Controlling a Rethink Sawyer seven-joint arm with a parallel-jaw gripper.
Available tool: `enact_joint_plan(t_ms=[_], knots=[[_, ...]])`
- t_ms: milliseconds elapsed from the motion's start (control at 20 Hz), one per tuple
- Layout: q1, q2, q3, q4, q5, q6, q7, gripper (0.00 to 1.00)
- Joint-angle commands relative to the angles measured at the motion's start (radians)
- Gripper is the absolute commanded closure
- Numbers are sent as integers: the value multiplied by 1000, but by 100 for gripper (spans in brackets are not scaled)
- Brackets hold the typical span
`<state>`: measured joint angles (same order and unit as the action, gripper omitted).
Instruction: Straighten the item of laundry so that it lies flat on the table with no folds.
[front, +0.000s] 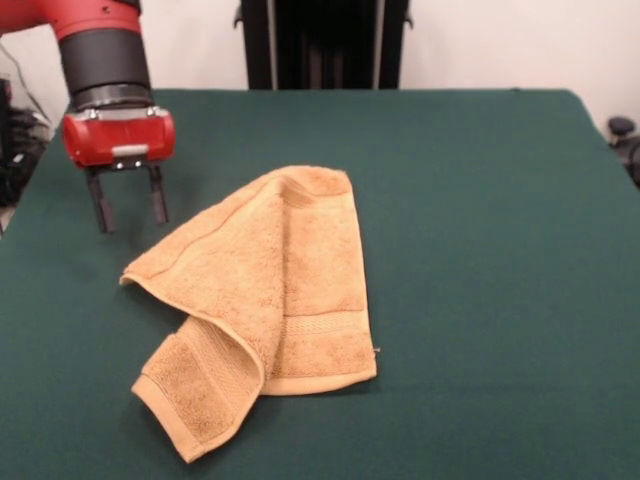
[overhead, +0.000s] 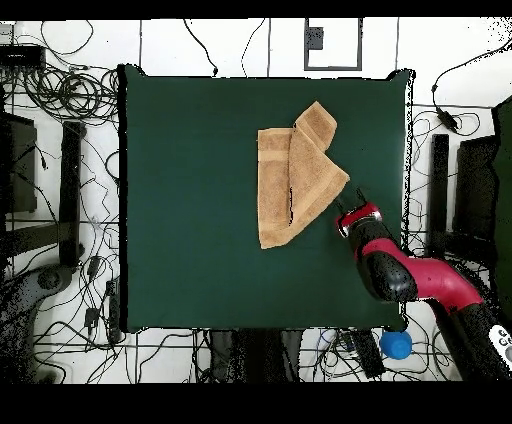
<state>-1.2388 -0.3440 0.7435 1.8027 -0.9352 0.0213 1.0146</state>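
Note:
The orange-tan terry towel (front: 270, 300) lies on the dark green table (front: 480, 250), folded over itself: one corner is turned across the middle and a flap with a band stripe sticks out at the near left. In the overhead view the towel (overhead: 292, 175) lies right of the table's (overhead: 190, 220) centre. My gripper (front: 128, 208) hangs above the table just left of the towel's far left edge. Its two black fingers (front: 101, 207) stand apart and hold nothing. In the overhead view the gripper (overhead: 349, 204) is close beside the towel's pointed corner.
The red and black arm (overhead: 420, 275) reaches in from the table's corner in the overhead view. Cables and stands lie on the floor around the table (overhead: 60, 100). The black pedestal (front: 320, 40) stands behind the far edge.

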Motion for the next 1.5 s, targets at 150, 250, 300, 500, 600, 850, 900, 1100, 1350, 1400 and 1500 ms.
enact_joint_plan(t_ms=[150,250,300,500,600,850,900,1100,1350,1400,1500], knots=[[-81,182,50,3,92,219,10,0],[-111,287,88,-55,129,331,-111,0],[-114,308,93,-67,139,355,-136,0],[-115,342,104,-85,149,396,-172,0],[-113,349,110,-91,149,411,-181,0],[-110,362,121,-101,146,431,-192,0],[-110,360,121,-100,144,430,-190,0],[-116,355,122,-91,140,419,-172,0],[-53,242,77,-63,103,355,-59,0],[-24,216,48,-68,109,353,-13,0],[49,169,-11,-90,140,382,65,0]])
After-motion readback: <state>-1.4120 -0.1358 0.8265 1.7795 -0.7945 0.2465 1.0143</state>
